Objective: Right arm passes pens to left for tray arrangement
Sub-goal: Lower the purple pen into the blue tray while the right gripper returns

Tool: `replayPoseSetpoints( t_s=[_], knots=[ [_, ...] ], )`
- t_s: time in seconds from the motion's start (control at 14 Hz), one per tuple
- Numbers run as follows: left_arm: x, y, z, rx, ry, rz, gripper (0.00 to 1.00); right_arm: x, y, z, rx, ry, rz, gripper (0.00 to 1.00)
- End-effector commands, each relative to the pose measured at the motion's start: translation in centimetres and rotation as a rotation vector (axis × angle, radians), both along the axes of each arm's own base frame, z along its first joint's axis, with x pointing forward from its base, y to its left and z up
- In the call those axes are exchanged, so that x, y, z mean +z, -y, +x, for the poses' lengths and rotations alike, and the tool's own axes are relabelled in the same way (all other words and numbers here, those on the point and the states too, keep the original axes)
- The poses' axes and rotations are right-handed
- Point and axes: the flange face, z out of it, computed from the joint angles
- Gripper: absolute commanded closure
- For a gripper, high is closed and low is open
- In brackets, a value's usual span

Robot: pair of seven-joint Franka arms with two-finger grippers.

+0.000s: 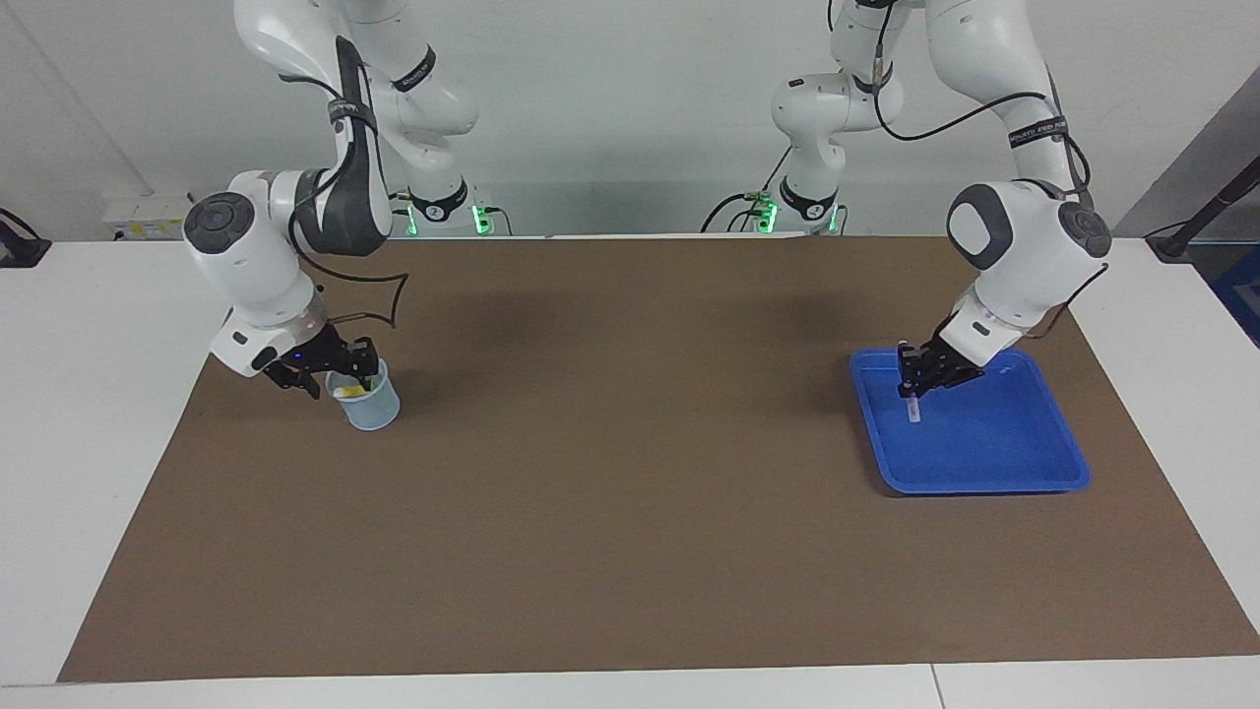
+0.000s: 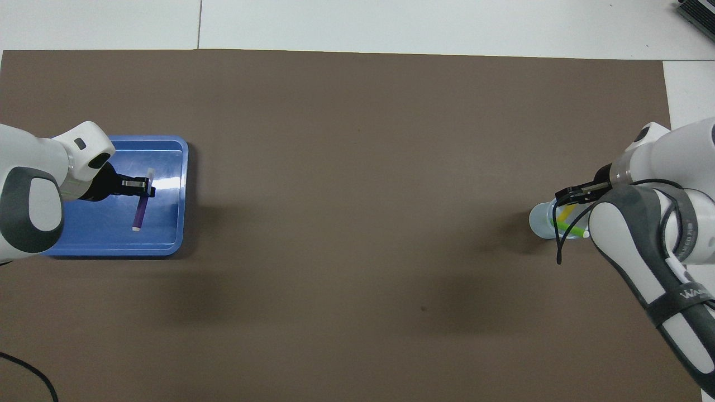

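**Two robot arms at a desk: one holds a purple pen over a blue tray, the other reaches into a cup of pens**

A white desk [image 1: 98,473] carries a large brown mat [image 1: 630,492]. Two white robot arms work at its two ends, well apart.

At the left arm's end of the desk sits a shallow bright blue tray [image 1: 1034,463] [image 2: 167,245]. The left gripper [image 1: 915,389] [image 2: 146,188] is lowered over the tray, its fingers closed tight on a purple pen [image 1: 913,402] [image 2: 141,209]. The pen hangs tilted from the gripper with its pale clear end [image 1: 914,415] pointing down at the tray floor. Whether that end touches the floor cannot be told. From overhead the pen lies lengthwise over the part of the tray closest to the middle of the desk.

At the right arm's end stands a small pale blue translucent cup [image 1: 372,406] [image 2: 540,222]. A yellow pen [image 2: 566,213] and a green pen [image 2: 570,228] lean crossed inside it; the green pen's pale end sticks out past the rim. The right gripper [image 1: 335,376] [image 2: 575,195] is down at the cup's mouth, over the pens. Its fingers are partly open, and whether they have hold of a pen cannot be made out.
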Motion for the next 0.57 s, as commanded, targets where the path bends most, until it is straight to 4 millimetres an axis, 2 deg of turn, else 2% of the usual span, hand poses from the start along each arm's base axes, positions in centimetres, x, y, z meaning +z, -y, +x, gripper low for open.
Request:
replayPoseSetpoints(
  t_s=[0.0,0.21,0.5],
  knots=[
    [-1.3,-1.4,1.3,-0.012,0.034,0.048,1.00,0.0,0.3,-0.2,-0.022,0.001,0.018,0.59],
    [-3.6,-2.5,2.3,0.010,0.060,0.061,1.00,-0.1,0.3,-0.1,-0.023,0.005,0.018,0.64],
    [-4.3,-2.5,2.5,0.013,0.061,0.063,1.00,-0.3,0.4,0.1,-0.022,0.009,0.019,0.64]
  ],
)
